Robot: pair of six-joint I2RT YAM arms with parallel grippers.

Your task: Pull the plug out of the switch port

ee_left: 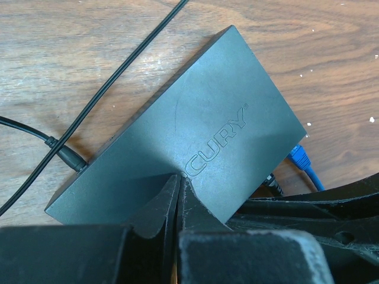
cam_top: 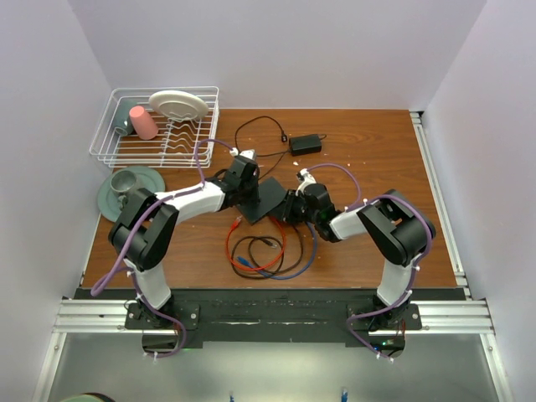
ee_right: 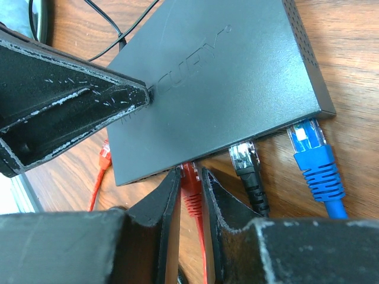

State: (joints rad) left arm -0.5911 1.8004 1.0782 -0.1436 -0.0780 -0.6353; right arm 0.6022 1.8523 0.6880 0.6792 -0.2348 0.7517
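Top external view: switch [cam_top: 265, 199] flat near the middle of the desk [cam_top: 377, 159], well clear of all four edges. Left wrist view: left gripper [ee_left: 179, 178] pressed together, tips resting on the switch top beside the printed logo [ee_left: 219, 139]. Right wrist view: right gripper [ee_right: 190, 173] pinching the red plug [ee_right: 189, 184] at the socket edge; black plug [ee_right: 244, 155] and blue plug [ee_right: 307, 137] seated in neighbouring sockets. Coiled cables [cam_top: 266, 249] between switch and near desk edge; power brick [cam_top: 306, 144] toward the far edge.
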